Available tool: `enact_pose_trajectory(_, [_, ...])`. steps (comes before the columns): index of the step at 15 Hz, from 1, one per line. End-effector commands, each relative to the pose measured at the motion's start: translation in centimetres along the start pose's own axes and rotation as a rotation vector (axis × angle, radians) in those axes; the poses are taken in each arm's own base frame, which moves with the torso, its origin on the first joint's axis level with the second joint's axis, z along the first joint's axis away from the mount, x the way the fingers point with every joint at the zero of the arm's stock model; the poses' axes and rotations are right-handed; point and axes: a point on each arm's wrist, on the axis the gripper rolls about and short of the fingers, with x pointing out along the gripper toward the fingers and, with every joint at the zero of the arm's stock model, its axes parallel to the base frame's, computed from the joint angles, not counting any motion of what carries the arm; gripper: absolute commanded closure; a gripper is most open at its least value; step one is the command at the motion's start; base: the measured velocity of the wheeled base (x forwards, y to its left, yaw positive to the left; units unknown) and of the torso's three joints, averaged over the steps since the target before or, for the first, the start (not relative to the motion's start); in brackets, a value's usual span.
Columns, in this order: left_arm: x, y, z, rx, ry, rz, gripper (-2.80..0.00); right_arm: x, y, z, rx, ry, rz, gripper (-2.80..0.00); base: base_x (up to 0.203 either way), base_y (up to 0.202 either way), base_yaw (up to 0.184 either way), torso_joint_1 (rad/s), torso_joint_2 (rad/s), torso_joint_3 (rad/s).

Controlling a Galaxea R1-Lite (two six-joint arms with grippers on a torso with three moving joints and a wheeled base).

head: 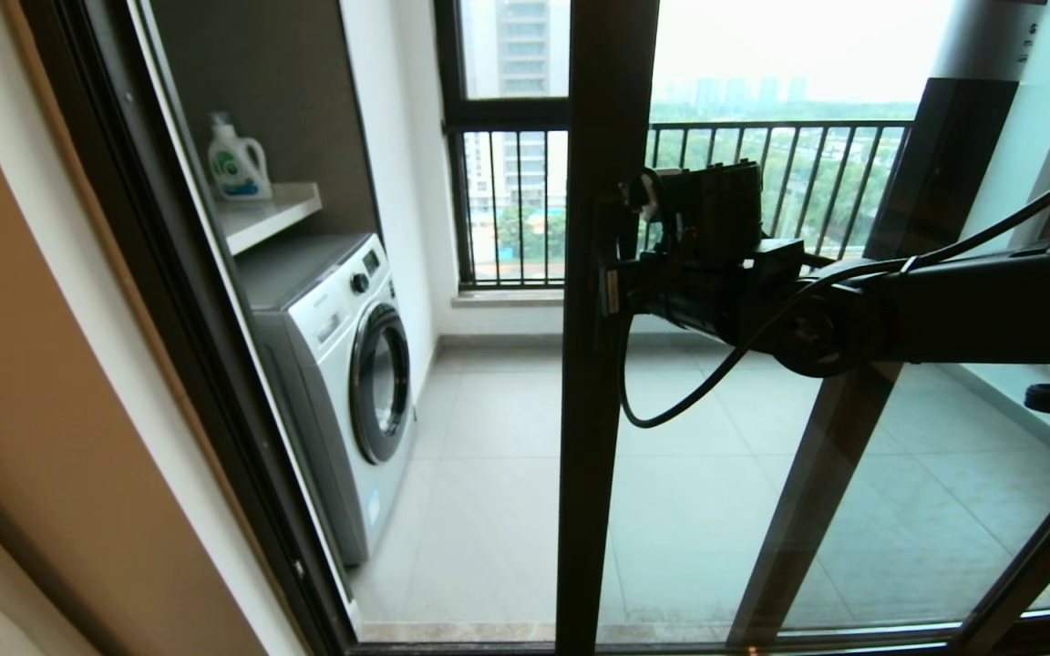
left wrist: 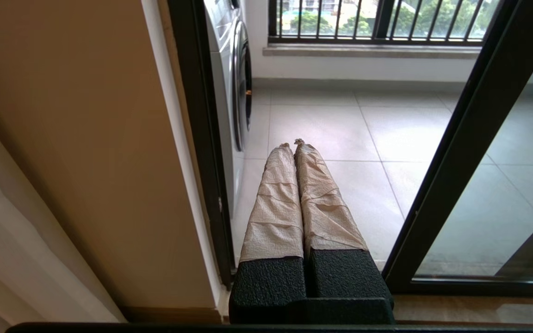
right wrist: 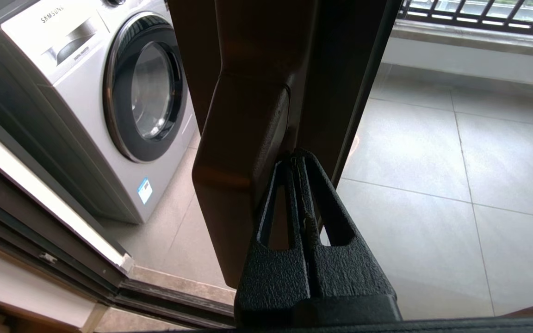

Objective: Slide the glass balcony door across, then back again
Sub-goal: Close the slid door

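One smooth dark-framed glass balcony door [head: 591,410]

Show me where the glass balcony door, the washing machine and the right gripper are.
glass balcony door [head: 591,410]: head view, on its dark upright frame.
washing machine [head: 329,314]: head view, on its white front panel.
right gripper [right wrist: 300,159]: right wrist view, at its tips beside the door handle.

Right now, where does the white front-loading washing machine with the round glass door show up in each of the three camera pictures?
Head view: the white front-loading washing machine stands left of centre, beyond the open gap.
Left wrist view: only its front edge shows, upper centre, beside the dark frame.
Right wrist view: it fills the upper left.
Shared landmark: the dark upright frame of the glass balcony door.
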Motion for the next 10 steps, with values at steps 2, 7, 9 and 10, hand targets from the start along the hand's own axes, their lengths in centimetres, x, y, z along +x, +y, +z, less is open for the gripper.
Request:
enact_pose_trajectory(2, [0.0,0.0,0.0,0.000,0.000,0.000,0.00,0.6,0.7,-0.7,-0.004,0.015,0.014,0.00,0.000,0.000,0.000,0.000,0.00,0.000])
enact_pose_trajectory(7, [0.0,0.0,0.0,0.000,0.000,0.000,0.00,1.4,3.1,-0.3,-0.004,-0.018,0.051,0.00,0.000,0.000,0.000,0.000,0.00,0.000])
enact_pose_trajectory(9, [0.0,0.0,0.0,0.000,0.000,-0.001,0.00,1.9,4.2,-0.5,-0.005,-0.027,0.051,0.00,0.000,0.000,0.000,0.000,0.00,0.000])
enact_pose_trajectory(10, [0.0,0.0,0.0,0.001,0.000,0.000,0.00,2.2,4.4,-0.6,-0.005,-0.029,0.051,0.00,0.000,0.000,0.000,0.000,0.00,0.000])
